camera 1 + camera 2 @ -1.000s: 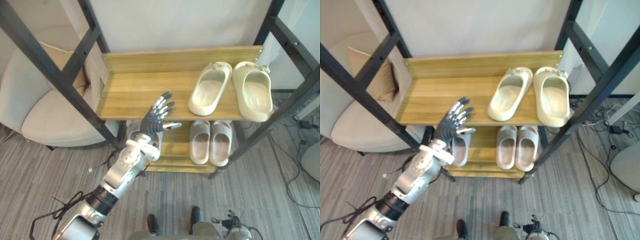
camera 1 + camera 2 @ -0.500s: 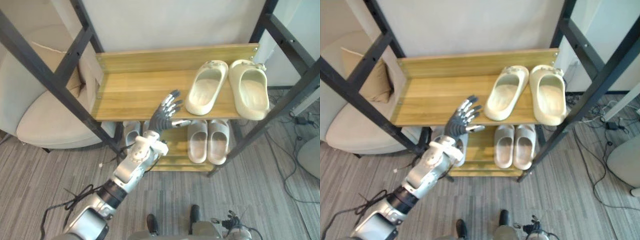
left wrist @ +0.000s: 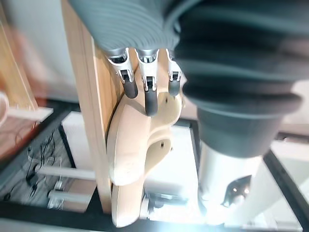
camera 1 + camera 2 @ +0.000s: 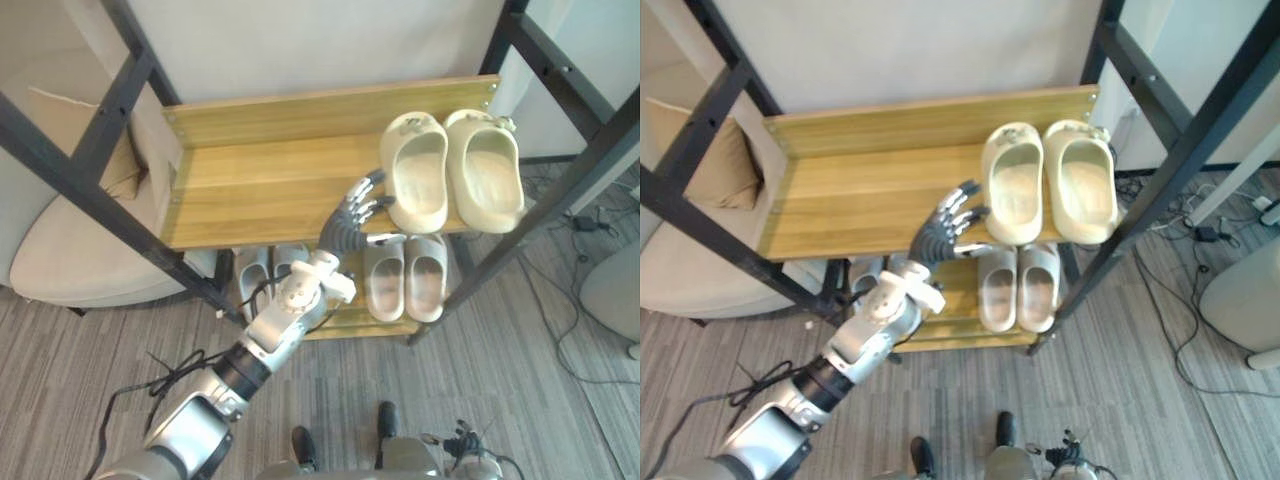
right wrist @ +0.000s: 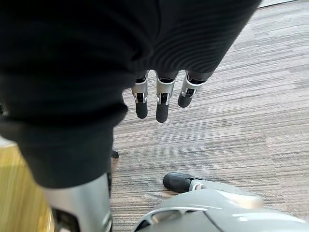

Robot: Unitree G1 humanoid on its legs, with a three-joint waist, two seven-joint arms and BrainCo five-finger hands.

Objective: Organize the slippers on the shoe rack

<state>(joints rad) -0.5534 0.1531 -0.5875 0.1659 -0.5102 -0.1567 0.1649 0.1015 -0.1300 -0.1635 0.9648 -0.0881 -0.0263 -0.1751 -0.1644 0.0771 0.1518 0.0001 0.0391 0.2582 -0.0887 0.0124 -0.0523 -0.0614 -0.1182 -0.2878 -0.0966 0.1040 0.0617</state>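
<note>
Two cream slippers stand side by side at the right end of the wooden upper shelf [image 4: 260,190], the left one [image 4: 417,172] close beside the right one [image 4: 484,168]. My left hand [image 4: 350,218] reaches over the shelf's front edge, open, its straight fingers [image 3: 150,96] against the left cream slipper's [image 3: 129,145] outer side. On the lower shelf lie a pale grey pair [image 4: 405,277] and, further left, another grey pair [image 4: 262,270] partly hidden by my arm. My right hand [image 5: 162,104] hangs open over the floor, holding nothing.
The rack's black metal posts [image 4: 120,190] cross the view on both sides. A beige armchair [image 4: 70,250] with a cushion stands to the left of the rack. Cables [image 4: 590,220] lie on the floor at the right. The upper shelf's left half is bare wood.
My left hand has moved right along the shelf edge to the left cream slipper. That slipper has turned from slanted to parallel with its mate. The camera has also shifted.
</note>
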